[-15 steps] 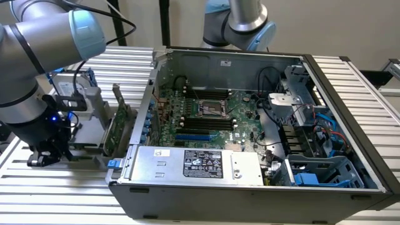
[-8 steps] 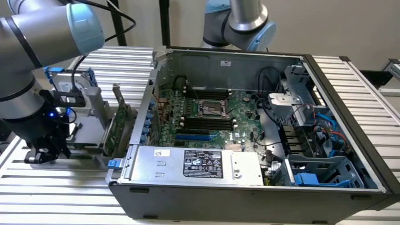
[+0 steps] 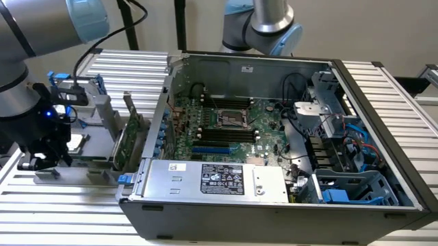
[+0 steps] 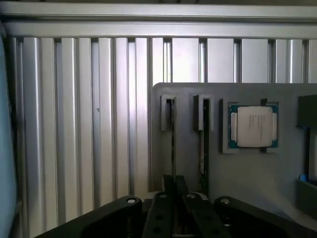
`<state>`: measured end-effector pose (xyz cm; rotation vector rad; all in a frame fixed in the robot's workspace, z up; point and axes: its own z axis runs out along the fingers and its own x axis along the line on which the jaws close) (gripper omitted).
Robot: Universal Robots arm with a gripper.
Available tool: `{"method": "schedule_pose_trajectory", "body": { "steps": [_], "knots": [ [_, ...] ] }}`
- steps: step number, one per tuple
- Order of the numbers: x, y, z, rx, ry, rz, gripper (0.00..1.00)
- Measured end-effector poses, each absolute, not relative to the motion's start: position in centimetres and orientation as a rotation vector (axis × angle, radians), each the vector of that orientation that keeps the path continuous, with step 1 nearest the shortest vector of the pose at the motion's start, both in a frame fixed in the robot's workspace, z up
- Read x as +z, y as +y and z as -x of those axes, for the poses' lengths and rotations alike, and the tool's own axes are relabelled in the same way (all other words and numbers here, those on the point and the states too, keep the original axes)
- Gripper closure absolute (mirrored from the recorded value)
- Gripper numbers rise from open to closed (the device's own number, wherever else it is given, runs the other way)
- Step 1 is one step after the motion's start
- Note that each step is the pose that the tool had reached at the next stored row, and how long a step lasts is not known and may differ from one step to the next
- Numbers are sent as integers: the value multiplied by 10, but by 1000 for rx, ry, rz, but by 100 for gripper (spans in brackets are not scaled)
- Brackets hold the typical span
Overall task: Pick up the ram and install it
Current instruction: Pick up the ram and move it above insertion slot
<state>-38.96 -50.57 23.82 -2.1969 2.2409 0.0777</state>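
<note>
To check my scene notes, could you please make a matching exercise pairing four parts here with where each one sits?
Things:
1. ram
2. processor chip
3. power supply
4. motherboard

Places:
A. lying flat in a recess of the grey holder
B. green board in the middle of the open case
C. standing on edge in a slot of the holder
D. silver box with a black label along the case's near wall

Pairs: 1-C, 2-A, 3-D, 4-B

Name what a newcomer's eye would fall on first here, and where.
The open computer case with its green motherboard dominates the exterior view's middle. At that view's left, the robot arm hangs over a grey holder. In the wrist view, a square processor chip lies in that holder, beyond the black tool.
</note>
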Motion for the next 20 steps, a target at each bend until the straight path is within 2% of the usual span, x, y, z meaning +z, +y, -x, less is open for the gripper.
{"method": "schedule_pose_trajectory", "body": {
  "steps": [11, 20],
  "knots": [
    [288, -506, 383, 78, 2241, 2197, 100],
    [330, -506, 353, 78, 2241, 2197, 100]
  ]
}}
